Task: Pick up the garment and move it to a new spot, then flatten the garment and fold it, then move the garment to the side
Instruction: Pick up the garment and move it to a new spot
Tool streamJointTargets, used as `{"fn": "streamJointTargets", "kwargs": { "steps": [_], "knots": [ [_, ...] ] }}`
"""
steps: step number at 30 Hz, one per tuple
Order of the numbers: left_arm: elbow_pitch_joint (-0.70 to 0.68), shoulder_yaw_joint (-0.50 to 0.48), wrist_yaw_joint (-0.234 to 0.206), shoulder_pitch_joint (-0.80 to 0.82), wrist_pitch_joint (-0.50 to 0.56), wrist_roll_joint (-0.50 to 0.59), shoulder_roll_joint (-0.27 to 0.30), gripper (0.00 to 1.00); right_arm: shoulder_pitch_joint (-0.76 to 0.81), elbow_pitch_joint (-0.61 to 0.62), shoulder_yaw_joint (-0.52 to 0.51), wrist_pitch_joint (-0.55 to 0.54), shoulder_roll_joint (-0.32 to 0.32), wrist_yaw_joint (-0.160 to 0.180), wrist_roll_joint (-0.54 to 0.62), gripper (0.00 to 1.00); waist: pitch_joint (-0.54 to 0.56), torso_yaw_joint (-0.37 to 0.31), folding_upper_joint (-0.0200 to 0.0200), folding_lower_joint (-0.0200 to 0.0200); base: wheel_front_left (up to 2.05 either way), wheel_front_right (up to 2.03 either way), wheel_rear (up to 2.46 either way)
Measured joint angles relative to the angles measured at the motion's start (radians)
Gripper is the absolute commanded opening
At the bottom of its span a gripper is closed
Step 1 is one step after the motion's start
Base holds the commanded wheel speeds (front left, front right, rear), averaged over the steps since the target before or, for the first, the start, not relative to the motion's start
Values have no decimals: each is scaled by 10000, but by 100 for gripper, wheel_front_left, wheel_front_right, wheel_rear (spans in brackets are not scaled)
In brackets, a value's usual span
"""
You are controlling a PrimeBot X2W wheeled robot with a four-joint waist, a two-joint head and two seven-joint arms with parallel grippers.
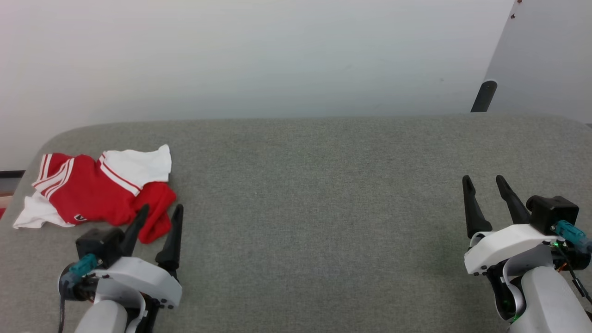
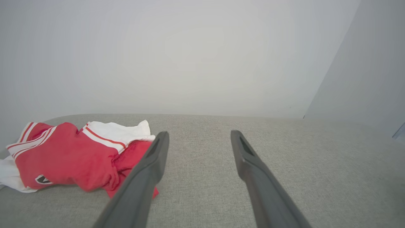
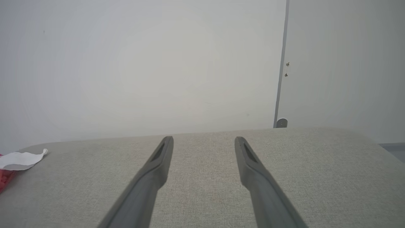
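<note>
The garment, a small red shirt with white sleeves, white stripes and a dark logo, lies crumpled at the left end of the grey surface. My left gripper stands open just in front of its right edge, one finger overlapping the red fabric in the head view. From the left wrist the garment lies left of the left gripper, with nothing between the fingers. My right gripper is open at the far right, well away. In the right wrist view the right gripper is empty and the garment peeks in at the left edge.
A pale wall rises behind the grey surface. A dark post stands beyond the far right edge beside a slanted grey panel. Bare grey fabric stretches between the two grippers.
</note>
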State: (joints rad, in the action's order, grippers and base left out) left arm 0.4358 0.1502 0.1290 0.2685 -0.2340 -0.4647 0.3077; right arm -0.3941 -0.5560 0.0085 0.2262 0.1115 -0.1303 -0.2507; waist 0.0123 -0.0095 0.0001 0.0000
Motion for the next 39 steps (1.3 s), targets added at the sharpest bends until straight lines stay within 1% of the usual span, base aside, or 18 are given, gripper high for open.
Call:
{"fn": "streamJointTargets", "kwargs": {
  "steps": [16, 31, 35, 39],
  "knots": [
    [247, 167, 2, 291, -295, 443, 290, 100, -47, -142, 15, 293, -50, 0, 1007, 100, -42, 27, 0, 0, 0, 0, 0],
    [395, 245, 2, 312, -299, 307, 341, 100, -47, -132, -67, 297, -136, 0, 692, 100, -97, 151, 0, 0, 0, 0, 0],
    [550, 75, 2, 337, -299, 357, 278, 100, -46, -153, 38, 288, -79, 0, 619, 100, -85, 325, 0, 0, 0, 0, 0],
    [621, -146, -2, 337, -301, 499, 150, 100, -46, -157, 326, 257, -8, 0, 518, 100, -77, 638, 0, 0, 0, 0, 0]
  ]
}}
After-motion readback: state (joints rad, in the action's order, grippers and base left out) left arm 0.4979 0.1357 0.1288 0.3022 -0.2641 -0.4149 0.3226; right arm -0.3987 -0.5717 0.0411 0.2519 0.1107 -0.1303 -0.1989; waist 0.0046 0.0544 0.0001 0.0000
